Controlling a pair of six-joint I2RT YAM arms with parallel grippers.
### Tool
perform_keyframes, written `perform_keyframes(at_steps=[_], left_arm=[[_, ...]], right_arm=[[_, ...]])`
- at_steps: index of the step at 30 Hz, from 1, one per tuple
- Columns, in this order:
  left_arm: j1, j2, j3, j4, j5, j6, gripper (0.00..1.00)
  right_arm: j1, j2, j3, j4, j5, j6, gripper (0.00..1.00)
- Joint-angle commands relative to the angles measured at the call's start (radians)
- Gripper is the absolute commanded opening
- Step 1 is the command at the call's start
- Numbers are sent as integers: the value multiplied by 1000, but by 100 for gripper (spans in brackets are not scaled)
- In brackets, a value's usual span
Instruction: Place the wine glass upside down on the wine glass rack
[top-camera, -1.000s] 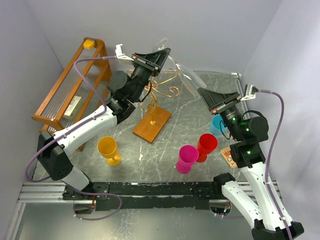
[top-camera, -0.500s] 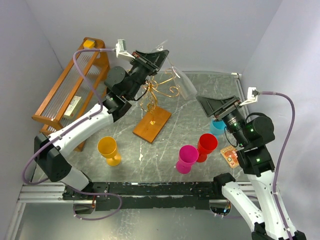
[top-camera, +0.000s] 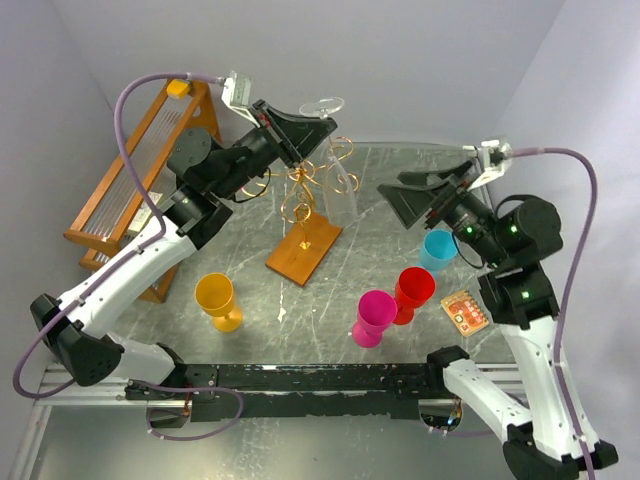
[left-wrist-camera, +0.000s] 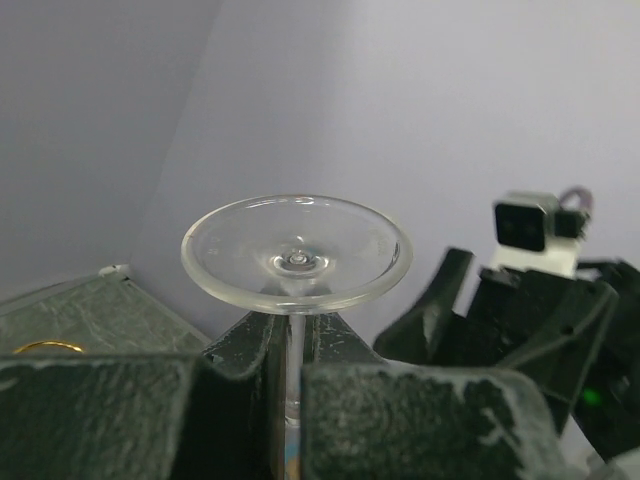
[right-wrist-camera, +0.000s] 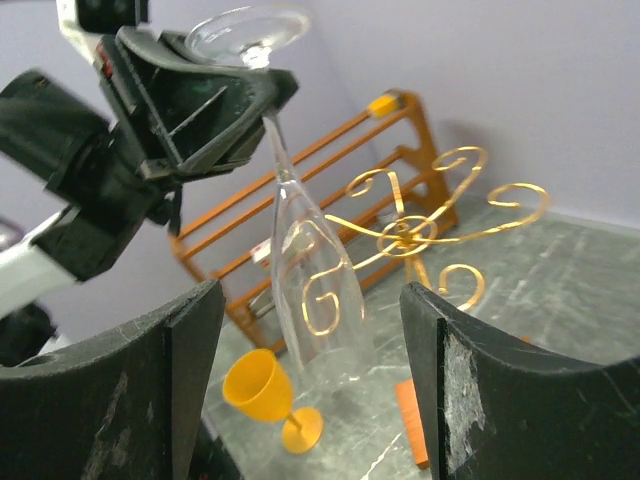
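On the grey marbled worktop (top-camera: 345, 275) are stood the wine glass rack (top-camera: 304, 252), a yellow goblet (top-camera: 218, 300), a pink goblet (top-camera: 373, 317), a red goblet (top-camera: 413, 292), a blue cup (top-camera: 438, 248) and a small orange card (top-camera: 464, 311).

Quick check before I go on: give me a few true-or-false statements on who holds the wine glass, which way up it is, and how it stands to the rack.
1. The left gripper is shut on the stem of the wine glass. True.
2. The wine glass is foot up, bowl down. True.
3. The right gripper grips the bowl as well. False: its jaws stand open, empty and apart from the glass.
4. The wine glass hangs on the rack by itself. False: the left gripper holds it close by the gold scroll arms.
5. The yellow cup lies tipped over. False: it stands upright on the table.
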Motion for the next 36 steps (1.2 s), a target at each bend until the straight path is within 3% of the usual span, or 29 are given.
perform_keyframes(at_steps=[1,4,11,20,26,33,36], left_arm=[[0,-18,24,14,242,88,7],[0,-7,29,24,318,92,7],[0,8,14,67,396,62,7],[0,24,-4,119,436,13,7],[0,14,-25,148,462,-17,7],[0,5,-40,152,474,-31,7],[0,-2,-42,153,472,-36,7]], right_arm=[[4,75,-12,194,-313,0,72],[4,133,-18,301,-402,70,70],[22,210,-39,453,-428,165,65],[147,279,-15,372,-293,80,55],[156,280,-36,399,-242,104,40],[156,259,-42,399,-216,99,36],[156,269,-40,406,-231,102,27]])
